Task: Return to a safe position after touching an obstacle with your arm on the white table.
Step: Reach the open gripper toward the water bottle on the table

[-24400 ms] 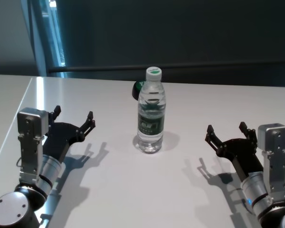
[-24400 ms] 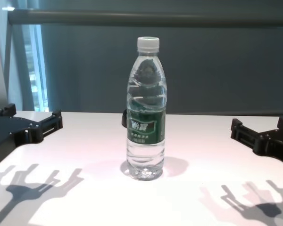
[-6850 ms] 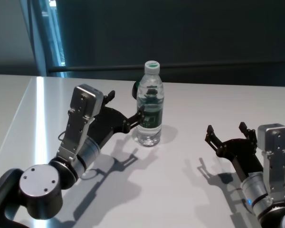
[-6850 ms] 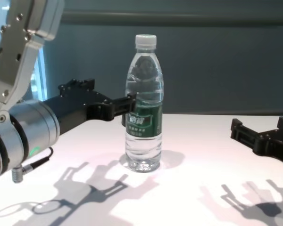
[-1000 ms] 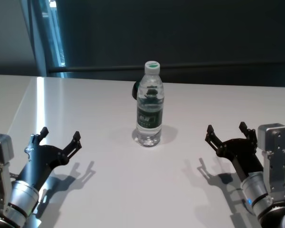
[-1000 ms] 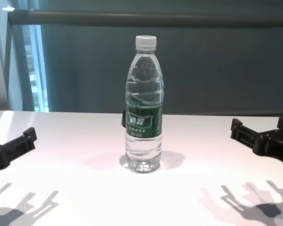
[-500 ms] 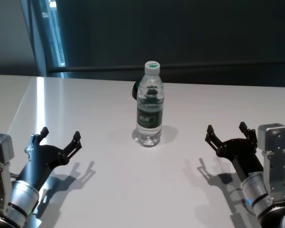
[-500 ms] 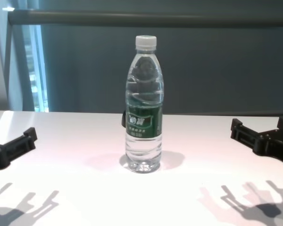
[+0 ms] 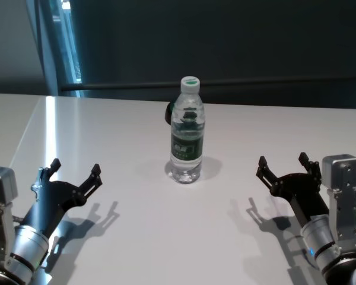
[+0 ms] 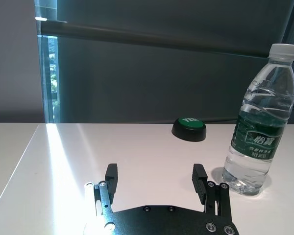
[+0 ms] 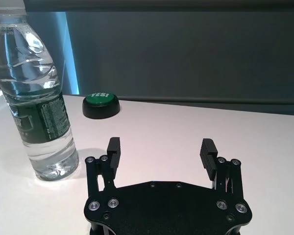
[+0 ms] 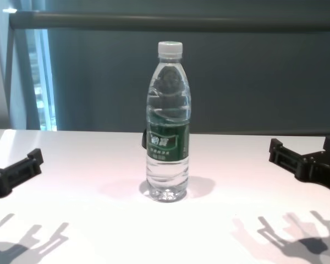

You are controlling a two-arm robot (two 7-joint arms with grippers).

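The left gripper [image 9: 72,176] hangs low over the near left of the white counter [image 9: 130,237], jaws spread wide and holding nothing, well apart from the obstacle [image 9: 186,130]. The right gripper [image 9: 283,166] sits likewise wide and empty at the near right. The bottle stands upright mid-counter, a green button [image 10: 188,128] just behind it. Little seems left to go wrong (the arms look parked); any further forward sweep by either arm could clip the tall, light bottle and tip it onto the button.
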